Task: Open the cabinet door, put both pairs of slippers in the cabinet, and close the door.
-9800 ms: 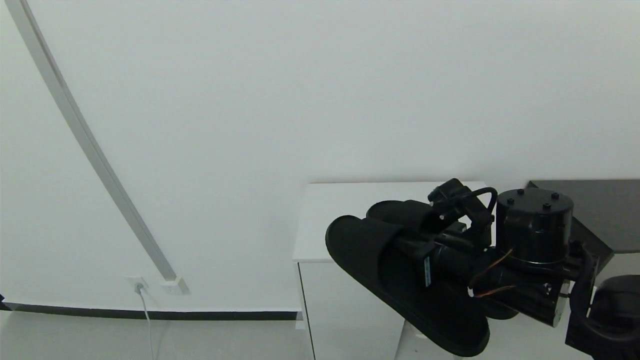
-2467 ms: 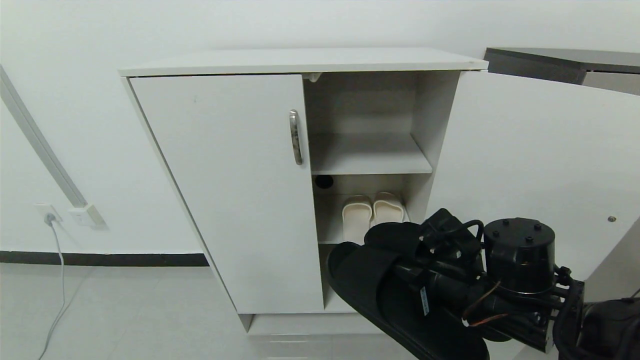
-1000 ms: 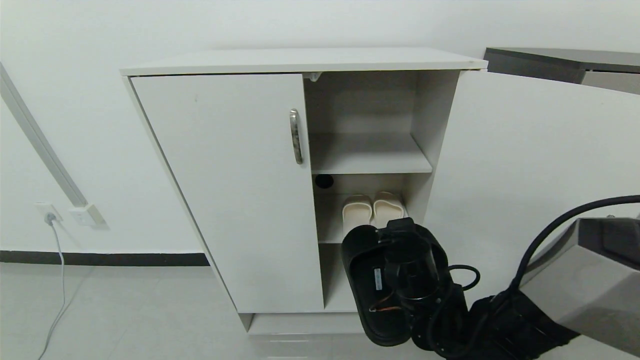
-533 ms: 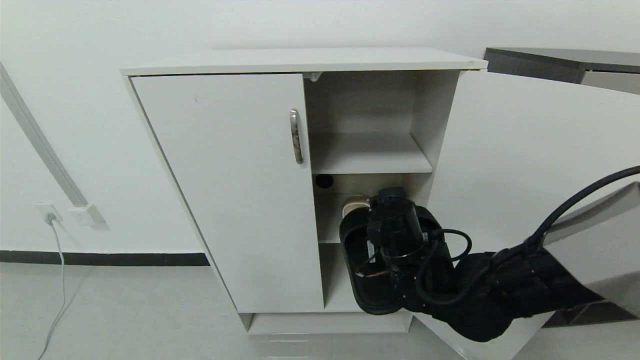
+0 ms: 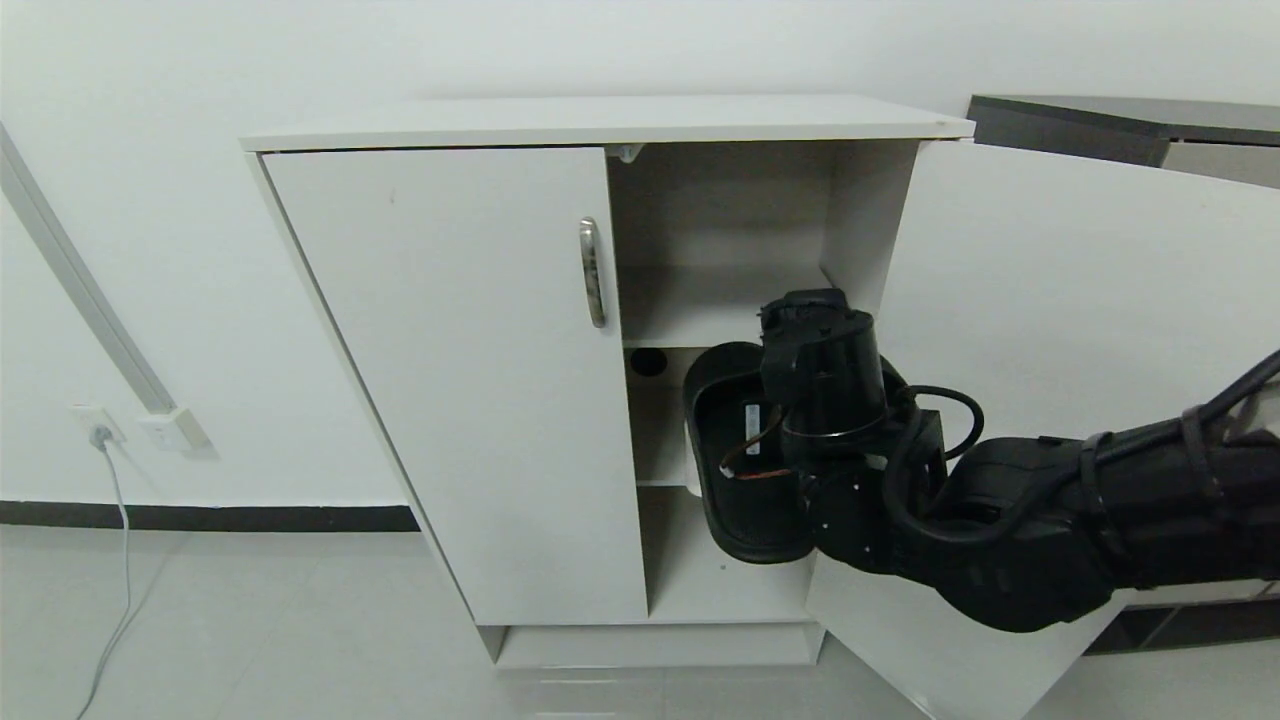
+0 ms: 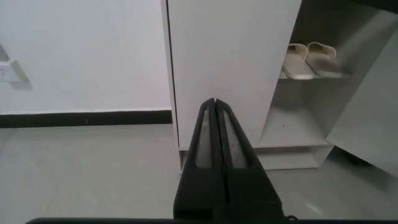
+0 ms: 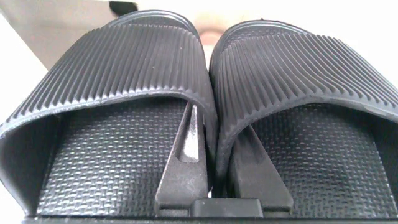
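The white cabinet (image 5: pixel 600 120) has its left door (image 5: pixel 460 380) closed and its right door (image 5: pixel 1060 300) swung open. My right gripper (image 7: pixel 214 134) is shut on the black slippers (image 5: pixel 730 480), pinching the inner edges of the pair. It holds them toes forward in the opening, at the level of the middle shelf. A pair of white slippers (image 6: pixel 314 59) lies on that middle shelf. My left gripper (image 6: pixel 214 106) is shut with nothing in it, low over the floor in front of the closed door.
A metal handle (image 5: pixel 592 272) is on the closed door. The top shelf (image 5: pixel 730 310) and bottom compartment (image 5: pixel 700 590) hold nothing. A dark piece of furniture (image 5: pixel 1120 120) stands behind the open door. A wall socket with a cable (image 5: pixel 98 437) is at the left.
The head camera shifted down onto the cabinet front. My right arm turned the black slippers toes forward and moved them into the opening, so they now cover the white pair in the head view.
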